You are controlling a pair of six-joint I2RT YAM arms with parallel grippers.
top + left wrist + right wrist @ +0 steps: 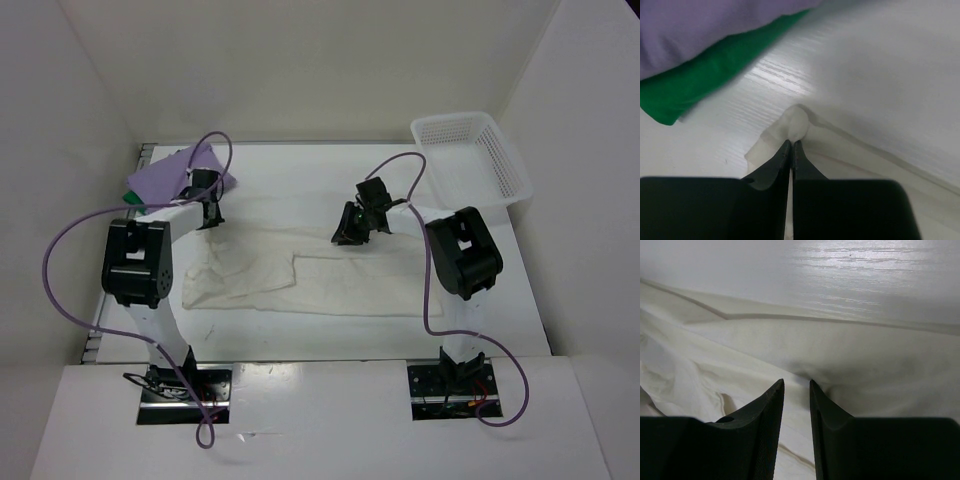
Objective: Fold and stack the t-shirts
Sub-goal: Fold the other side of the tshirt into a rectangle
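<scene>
The cream t-shirt lies spread across the middle of the table. My left gripper is shut on its far left corner; in the left wrist view the gripper pinches a small bulge of cream cloth. My right gripper sits on the shirt's far edge near the middle. In the right wrist view this gripper has its jaws a narrow gap apart, with puckered cream cloth between the tips. The lavender shirt lies folded at the far left on the green shirt. Both show in the left wrist view, the lavender shirt above the green shirt.
A white mesh basket stands at the far right corner, overhanging the table's right edge. White walls close in the table at the back and on both sides. Purple cables loop above both arms.
</scene>
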